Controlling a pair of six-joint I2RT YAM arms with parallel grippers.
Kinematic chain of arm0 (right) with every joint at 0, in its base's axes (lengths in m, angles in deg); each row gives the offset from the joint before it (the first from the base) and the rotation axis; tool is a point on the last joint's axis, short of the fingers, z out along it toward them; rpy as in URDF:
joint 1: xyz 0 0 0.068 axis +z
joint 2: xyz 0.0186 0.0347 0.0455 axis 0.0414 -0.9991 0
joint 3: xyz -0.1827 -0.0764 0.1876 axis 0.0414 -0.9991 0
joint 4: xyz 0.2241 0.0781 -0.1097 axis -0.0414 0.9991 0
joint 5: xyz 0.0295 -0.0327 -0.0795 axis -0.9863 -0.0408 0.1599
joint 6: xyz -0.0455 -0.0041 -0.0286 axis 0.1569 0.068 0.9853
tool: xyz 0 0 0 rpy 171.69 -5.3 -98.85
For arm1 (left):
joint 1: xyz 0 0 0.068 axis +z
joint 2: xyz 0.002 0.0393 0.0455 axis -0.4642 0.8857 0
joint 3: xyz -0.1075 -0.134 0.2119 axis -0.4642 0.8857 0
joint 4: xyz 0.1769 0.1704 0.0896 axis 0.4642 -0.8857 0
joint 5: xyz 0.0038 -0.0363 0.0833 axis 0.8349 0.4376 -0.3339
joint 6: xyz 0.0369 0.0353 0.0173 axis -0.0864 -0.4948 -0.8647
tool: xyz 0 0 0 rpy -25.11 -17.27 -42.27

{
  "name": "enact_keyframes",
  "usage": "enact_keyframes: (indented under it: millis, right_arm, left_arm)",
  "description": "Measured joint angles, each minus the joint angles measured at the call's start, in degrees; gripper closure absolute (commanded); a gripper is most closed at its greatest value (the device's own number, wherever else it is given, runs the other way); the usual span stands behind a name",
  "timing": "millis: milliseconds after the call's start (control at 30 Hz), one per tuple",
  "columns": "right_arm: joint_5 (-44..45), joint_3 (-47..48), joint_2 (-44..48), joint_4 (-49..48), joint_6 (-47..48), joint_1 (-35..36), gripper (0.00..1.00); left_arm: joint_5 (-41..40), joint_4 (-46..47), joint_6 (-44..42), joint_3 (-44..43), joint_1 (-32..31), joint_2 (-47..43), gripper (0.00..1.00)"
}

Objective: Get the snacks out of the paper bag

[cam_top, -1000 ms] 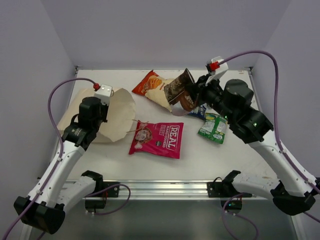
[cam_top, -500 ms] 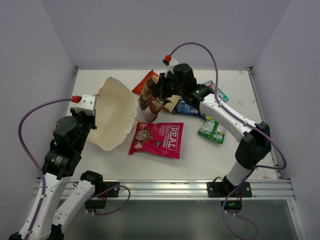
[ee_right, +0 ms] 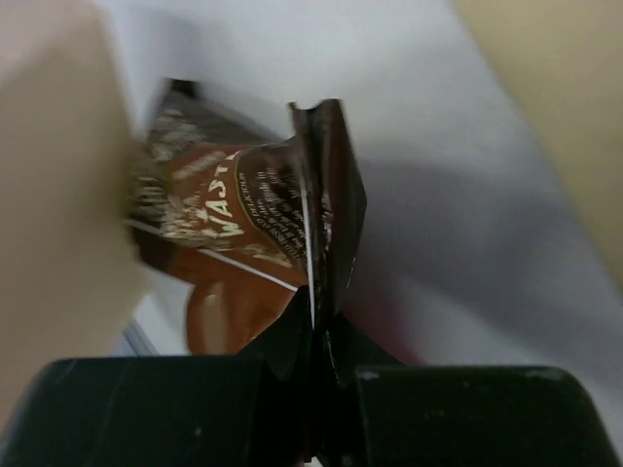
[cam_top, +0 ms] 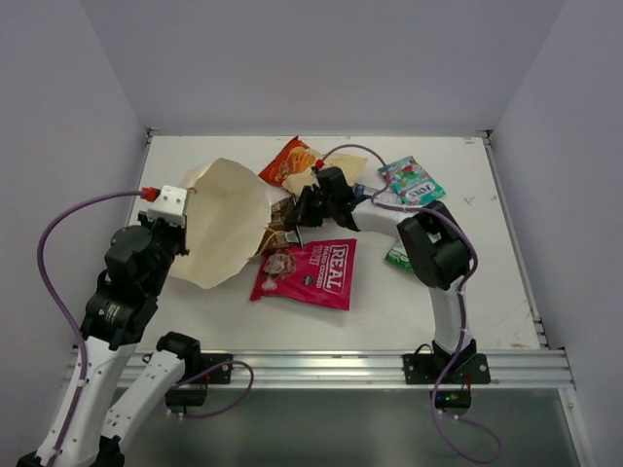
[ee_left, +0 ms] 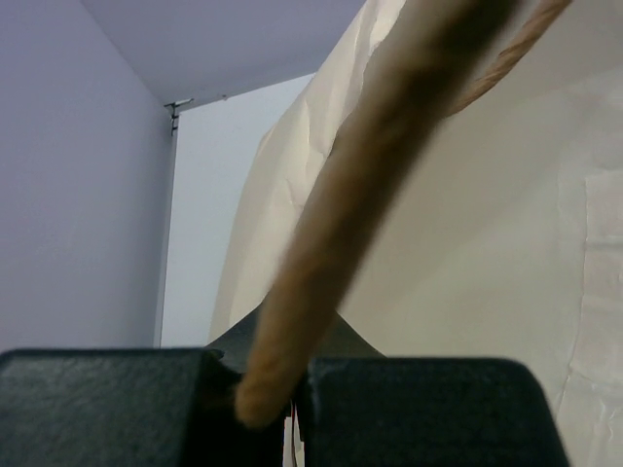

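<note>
Left gripper [ee_left: 258, 394] is pinched tight on the bag's [cam_top: 229, 219] handle [ee_left: 370, 185]; right gripper [ee_right: 326, 389] clamps the brown pack's [ee_right: 243, 224] edge at the bag mouth (half-hidden from above); green pack [cam_top: 393, 256] sits mostly behind the right arm [cam_top: 433, 255].

— What did you have under you?
— A white table [cam_top: 487, 292], with a silver metal rail [cam_top: 321, 367] along my near edge.
— And around it?
— Pale lilac walls: a back wall [cam_top: 311, 68], a left wall [cam_top: 58, 146], a right wall [cam_top: 574, 146]. I saw small dark specks [cam_top: 468, 199] on the table's right side.
</note>
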Motion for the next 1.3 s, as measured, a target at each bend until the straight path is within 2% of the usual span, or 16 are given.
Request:
enact_keyframes:
  millis: [100, 200, 233, 267, 300, 367, 400, 500, 700, 867, 1133, 1300]
  right_arm:
    - [-0.2, -4.8, -3.3, 2.0, -1.7, -0.3, 0.96]
    - [0.8, -7.2, -2.9, 5.0, -1.9, -0.2, 0.77]
    - [1.7, -7.2, -2.2, 5.9, -1.5, -0.2, 0.64]
    - [2.7, -7.3, -1.3, 6.9, -1.0, -0.1, 0.57]
    - [3.6, -7.4, -0.2, 8.2, 0.0, -0.1, 0.45]
    - [5.3, -7.5, 2.5, 10.6, 2.3, -0.1, 0.36]
    - [6.0, -7.5, 4.3, 12.0, 3.4, -0.1, 0.27]
    - [8.7, -7.5, 11.6, 16.5, 7.4, -0.1, 0.16]
    - [14.2, -6.9, 30.5, 22.9, 15.4, -0.1, 0.06]
    - [16.1, -10.0, 45.5, 25.3, 19.6, -0.1, 0.01]
    - [19.3, -20.1, 62.6, 31.6, 21.8, -0.1, 0.01]
    - [22.3, -20.8, 67.6, 34.4, 23.3, -0.1, 0.01]
  left_arm:
    - [-0.5, -0.4, 1.9, -2.2, 0.0, 3.2, 1.00]
    - [-1.1, -0.8, 5.0, -6.1, 0.0, 8.1, 1.00]
    - [-1.2, -0.7, 6.3, -7.5, 0.0, 9.7, 1.00]
    - [-1.2, -0.7, 7.6, -8.9, 0.0, 11.3, 1.00]
    - [-1.2, -0.9, 9.0, -10.3, 0.0, 13.1, 1.00]
    - [-1.2, -0.8, 11.2, -13.2, 0.0, 16.5, 1.00]
    - [-1.3, -0.9, 12.2, -14.7, 0.0, 18.1, 1.00]
    - [-1.9, -0.7, 14.6, -18.5, 0.0, 22.7, 1.00]
    - [-2.8, -0.2, 16.9, -24.6, 1.9, 31.4, 1.00]
    - [-1.8, 0.5, 17.9, -31.3, 7.1, 39.7, 1.00]
    - [10.6, 6.5, 22.1, -32.9, 22.5, 46.3, 1.00]
    - [18.2, 11.0, 24.1, -33.1, 27.3, 50.9, 1.00]
